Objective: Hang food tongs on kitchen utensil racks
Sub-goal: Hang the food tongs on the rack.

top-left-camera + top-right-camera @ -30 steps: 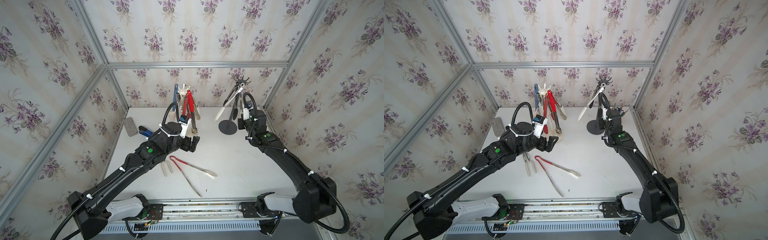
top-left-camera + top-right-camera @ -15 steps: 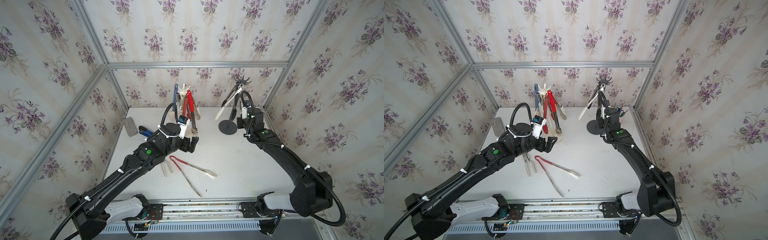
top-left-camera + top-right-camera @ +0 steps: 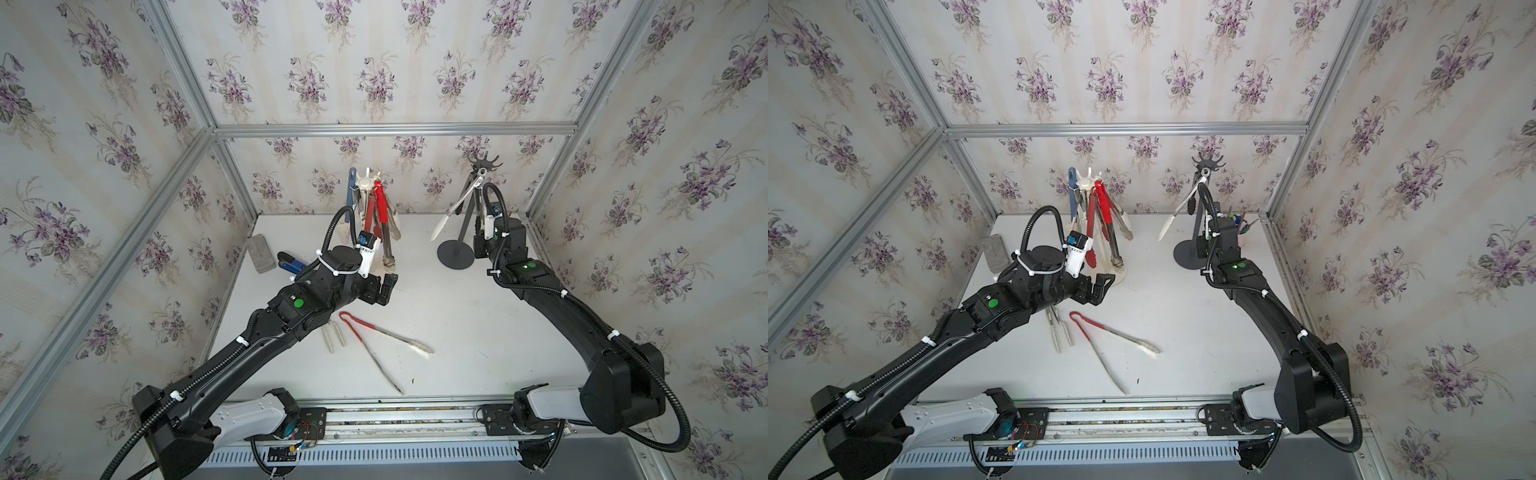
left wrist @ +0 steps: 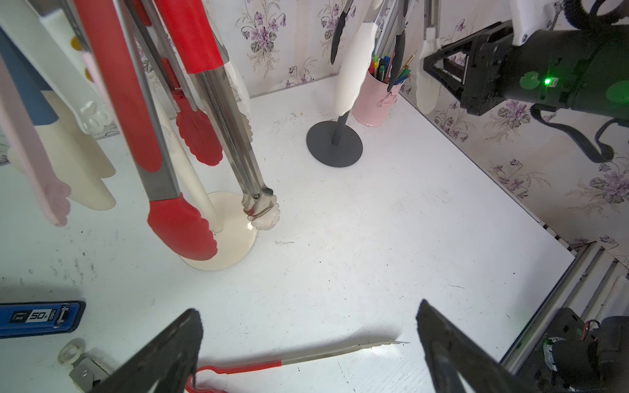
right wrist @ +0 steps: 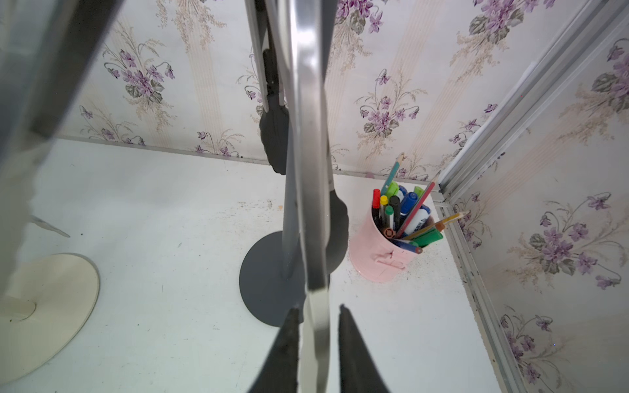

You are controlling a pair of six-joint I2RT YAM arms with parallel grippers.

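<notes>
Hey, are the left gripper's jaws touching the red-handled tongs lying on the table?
Apart. In a top view, bare table shows between the open left gripper and the red-handled tongs, which lie nearer the front edge.

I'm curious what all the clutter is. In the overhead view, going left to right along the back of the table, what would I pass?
Grey block → blue-and-black tool → white rack → dark rack.

The white-tipped steel tong arm (image 5: 313,238) between the right fingers (image 5: 284,354) is blurred. The picture's edges cut it off above and below them.
</notes>
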